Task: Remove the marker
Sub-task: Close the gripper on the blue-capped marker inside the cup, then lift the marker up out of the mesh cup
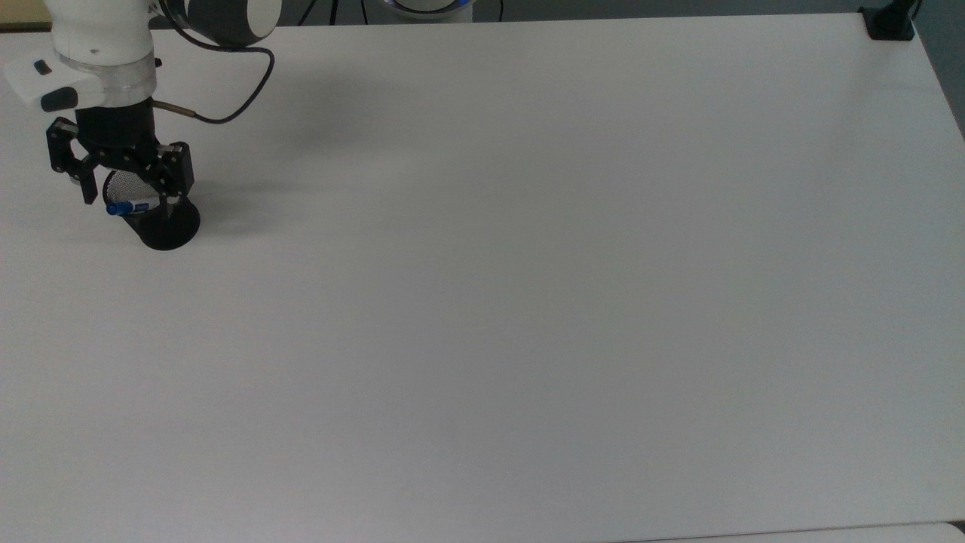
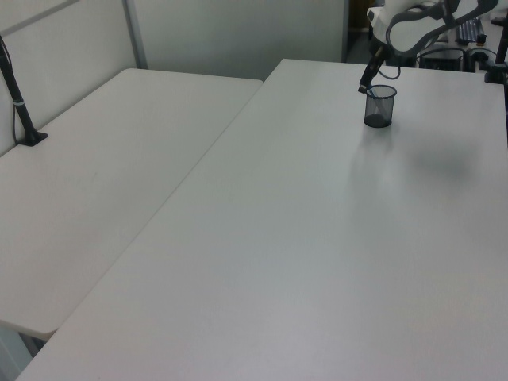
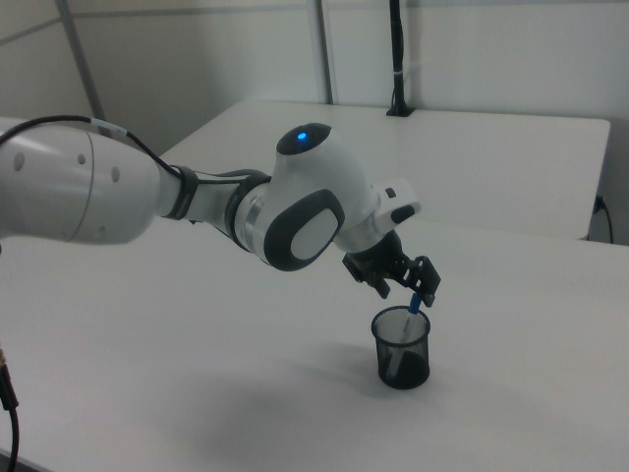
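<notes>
A wide white table (image 1: 528, 302) stands in an office room, with a second white table (image 2: 103, 175) beside it in the left view and grey walls behind. Near the top view's left edge stands a black mesh cup (image 1: 160, 222), well apart from everything else on the table. The marker (image 1: 133, 206) leans inside the cup, so its blue cap pokes over the rim while the white barrel rests against the inner wall. This slant probably makes the cap the easiest part to reach.

The gripper (image 1: 130, 188) hangs directly over the cup mouth, pointing down, and its fingers are spread apart with the marker's blue cap between them. In the right view the gripper (image 3: 405, 292) is at the cap of the marker (image 3: 416, 304), one finger on each side of it. The approach seems almost finished: the arm likely needs only to close on the cap, then lift straight up so the light cup does not tip.
</notes>
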Robot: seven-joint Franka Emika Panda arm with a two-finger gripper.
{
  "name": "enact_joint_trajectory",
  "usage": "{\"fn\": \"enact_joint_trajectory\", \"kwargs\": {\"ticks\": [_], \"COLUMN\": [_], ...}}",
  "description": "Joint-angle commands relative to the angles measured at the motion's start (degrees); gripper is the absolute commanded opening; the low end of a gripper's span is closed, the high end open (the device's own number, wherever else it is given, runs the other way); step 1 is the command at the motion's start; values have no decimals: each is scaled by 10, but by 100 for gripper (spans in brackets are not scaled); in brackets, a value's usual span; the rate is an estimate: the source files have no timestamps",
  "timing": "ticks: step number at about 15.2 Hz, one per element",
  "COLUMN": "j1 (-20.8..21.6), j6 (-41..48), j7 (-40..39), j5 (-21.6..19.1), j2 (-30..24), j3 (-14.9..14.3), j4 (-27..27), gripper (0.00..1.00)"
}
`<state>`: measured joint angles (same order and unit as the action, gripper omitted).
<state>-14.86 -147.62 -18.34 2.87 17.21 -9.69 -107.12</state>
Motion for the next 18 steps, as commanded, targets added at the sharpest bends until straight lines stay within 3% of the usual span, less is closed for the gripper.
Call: {"fn": "enact_joint_trajectory", "kwargs": {"ticks": [1, 3, 4, 10, 16, 18], "j1": [2, 2, 1, 1, 8, 26], "j6": [-55, -57, -57, -25, 130, 188], "j7": [72, 83, 83, 82, 81, 82], "j5": [-20, -33, -44, -47, -70, -75], "j2": [17, 15, 12, -45, -137, -140], "j3": [0, 0, 0, 0, 5, 13], "j4": [-1, 1, 3, 16, 55, 76], "gripper": [51, 5, 0, 0, 0, 0]}}
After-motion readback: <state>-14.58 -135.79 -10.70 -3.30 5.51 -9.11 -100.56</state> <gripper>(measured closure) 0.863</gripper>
